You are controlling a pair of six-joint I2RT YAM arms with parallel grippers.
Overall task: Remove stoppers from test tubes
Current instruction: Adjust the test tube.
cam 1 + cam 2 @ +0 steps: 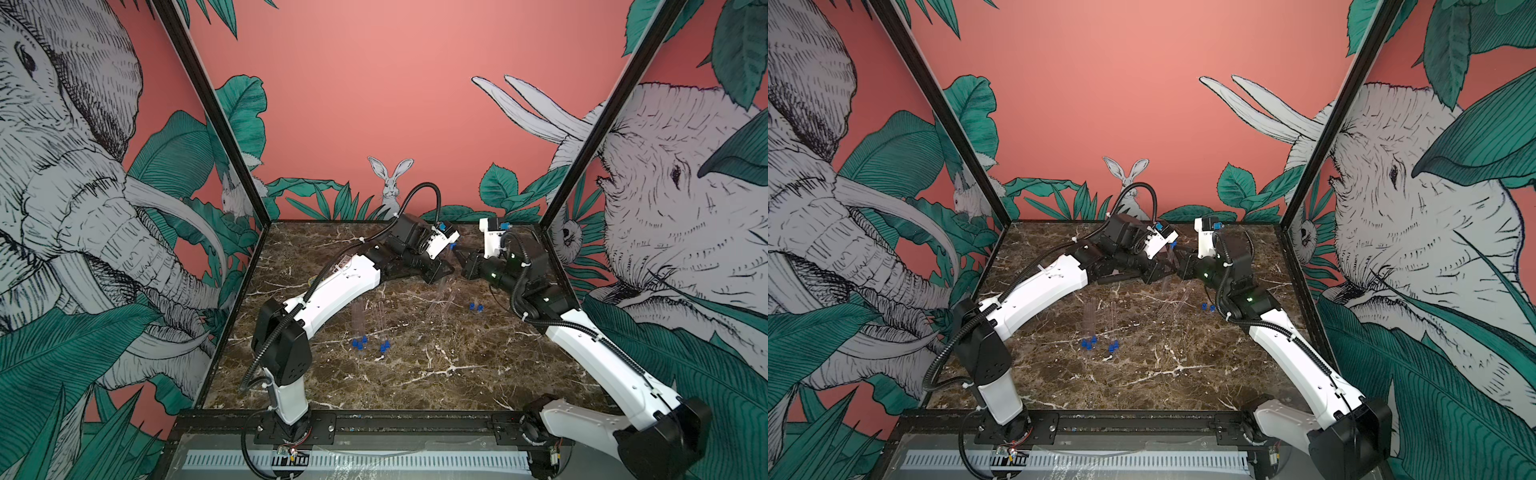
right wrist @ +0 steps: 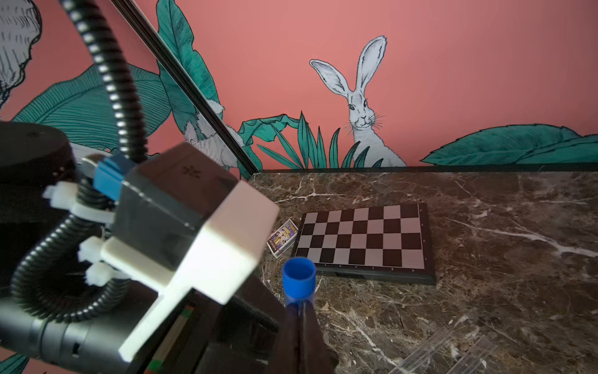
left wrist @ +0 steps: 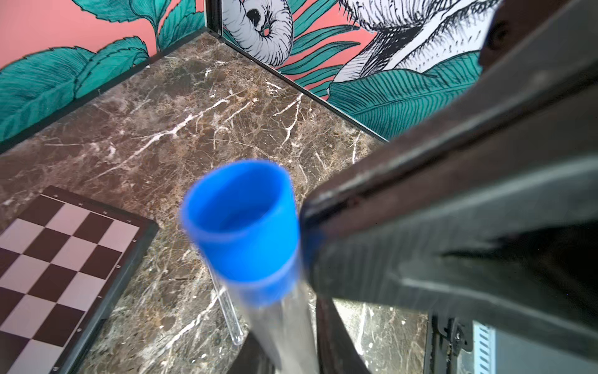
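Stopper (image 3: 241, 223), bright blue and hollow, was seen seated in the mouth of a clear test tube (image 3: 284, 333) held above the far part of the bench (image 1: 415, 374), between the two arms. Its open cup faced upward, and the tube's long axis ran near upright with a slight lean, stoppered end on top and round end hidden below. The tube was clamped lower down by the narrow jaws of the left gripper (image 3: 291, 359), while the jaws of the right gripper (image 2: 300, 315) were closed on the stopper's lower part, where it entered the tube. The step in hand was judged to be the grip before extraction. A straight pull along the tube's axis, away from the left gripper, was judged to be called for next, perhaps with a small twist, the tube being held firm against sliding. Nearer the front, two loose stoppers (image 1: 476, 307) lay beside empty tubes (image 1: 440, 297), and several stoppered tubes (image 1: 361, 320) lay apart from them.
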